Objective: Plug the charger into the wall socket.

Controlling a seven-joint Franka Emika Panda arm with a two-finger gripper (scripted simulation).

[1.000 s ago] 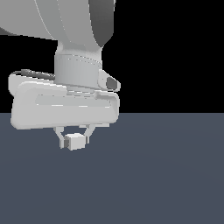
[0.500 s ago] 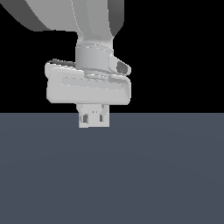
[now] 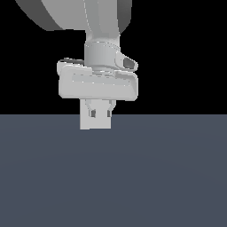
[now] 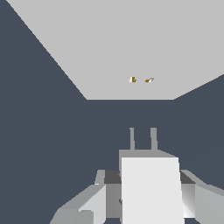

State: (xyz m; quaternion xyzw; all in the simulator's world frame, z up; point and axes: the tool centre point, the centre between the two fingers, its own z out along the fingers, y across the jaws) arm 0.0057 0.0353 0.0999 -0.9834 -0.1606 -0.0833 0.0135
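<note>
From the exterior view I see my white Panda arm reaching straight down, its wide pale wrist housing level above the dark slate-blue floor. Below it the gripper points downward with its two short fingers clamped on the charger, a small plain off-white box-shaped block held clear of the floor. In the wrist view the charger fills the foreground between the grey finger pads, its two thin prongs aimed ahead. Beyond them, well apart, stands the wall socket, a flat off-white square plate with two tiny dark holes, roughly in line with the prongs.
</note>
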